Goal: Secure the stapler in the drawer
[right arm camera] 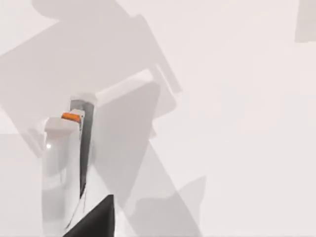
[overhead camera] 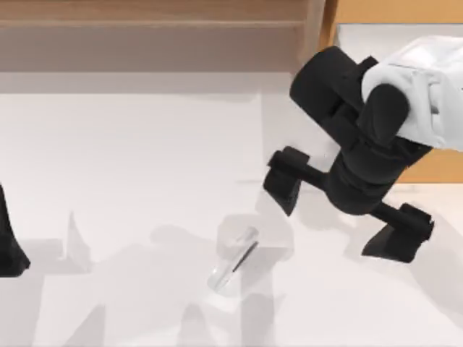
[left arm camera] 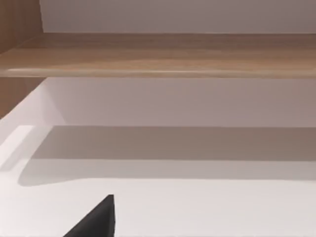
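Plainly, unmarked stapler [overhead camera: 234, 258] beside open right claw [overhead camera: 347, 212].

Even, bright, diffuse illumination over a white tabletop [overhead camera: 145, 181], with no glare or hot spots. Several overlapping soft grey shadows fan across the tabletop beneath the right claw [overhead camera: 347, 210] and around the pale stapler [overhead camera: 233, 259], indicating more than one overhead light source. A broad shadow band lies along the foot of the brown wooden shelf [overhead camera: 145, 36], also visible in the left wrist view. Shadow edges are slightly soft throughout; the stapler's translucent body shows low contrast against the surface. No edge distortion is evident.
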Controlling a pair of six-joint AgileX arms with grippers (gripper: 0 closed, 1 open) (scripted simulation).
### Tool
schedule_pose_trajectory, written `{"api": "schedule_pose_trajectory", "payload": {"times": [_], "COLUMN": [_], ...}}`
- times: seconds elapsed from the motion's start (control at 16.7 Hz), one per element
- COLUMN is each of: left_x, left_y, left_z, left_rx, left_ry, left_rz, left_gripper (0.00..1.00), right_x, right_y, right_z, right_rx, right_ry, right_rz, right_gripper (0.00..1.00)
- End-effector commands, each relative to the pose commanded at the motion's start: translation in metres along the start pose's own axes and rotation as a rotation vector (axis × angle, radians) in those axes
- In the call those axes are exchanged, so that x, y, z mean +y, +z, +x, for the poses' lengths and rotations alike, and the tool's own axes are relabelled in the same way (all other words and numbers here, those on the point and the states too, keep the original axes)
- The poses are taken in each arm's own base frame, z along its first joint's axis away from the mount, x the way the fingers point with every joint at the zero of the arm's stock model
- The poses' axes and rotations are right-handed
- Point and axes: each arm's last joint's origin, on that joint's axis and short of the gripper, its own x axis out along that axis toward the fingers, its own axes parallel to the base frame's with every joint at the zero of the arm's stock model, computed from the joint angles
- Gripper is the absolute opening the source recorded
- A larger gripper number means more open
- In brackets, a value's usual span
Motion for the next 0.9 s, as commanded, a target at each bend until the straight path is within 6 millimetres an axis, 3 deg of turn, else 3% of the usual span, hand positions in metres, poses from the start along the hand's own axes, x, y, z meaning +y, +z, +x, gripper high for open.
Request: {"api": "schedule_pose_trajectory", "payload": {"times": [0.24, 0.42, 0.6, 0.9], "left_x": [0.0, 0.0, 0.0, 0.0], "left_y": [0.0, 0.0, 0.0, 0.0], "left_z": [0.0, 0.0, 0.0, 0.0], "left_rx": [0.0, 0.0, 0.0, 0.0], "left_ry": [0.0, 0.0, 0.0, 0.0], "left_rz": [0.0, 0.0, 0.0, 0.0], "left_gripper": [1.0, 1.0, 1.0, 1.0], "right_x": [0.064, 0.095, 0.109, 0.108], "right_y": [-0.019, -0.034, -0.041, -0.039], "right_z": [0.031, 0.046, 0.053, 0.053], "right_rx": [0.033, 0.024, 0.015, 0.016], "right_ry": [-0.108, -0.133, -0.137, -0.134], "right_rz": [0.097, 0.142, 0.16, 0.164], "right_gripper": [1.0, 1.0, 1.0, 1.0]}}
